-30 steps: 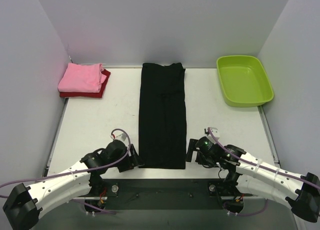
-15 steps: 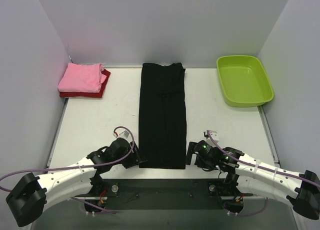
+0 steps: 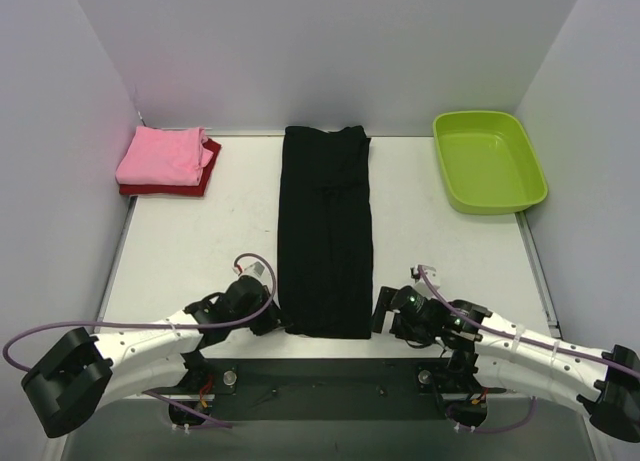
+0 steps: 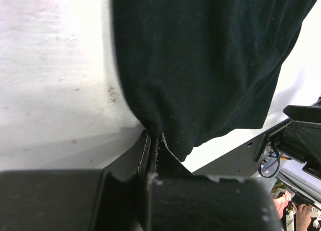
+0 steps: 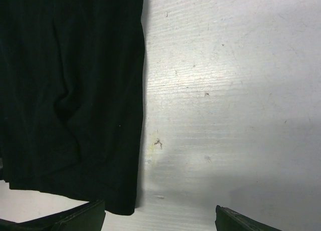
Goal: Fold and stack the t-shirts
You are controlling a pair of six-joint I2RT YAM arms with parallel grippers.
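One near corner of black shirt seemingly pinched in left claw.

A white table, faintly scuffed and evenly lit, is boxed in by plain pale walls at its far, left and right edges, with a dark plate along its near edge.

A robotics lab test cell: a white desk boxed in by plain grey walls, with 2 purple-cabled robot arms bolted at its near edge.
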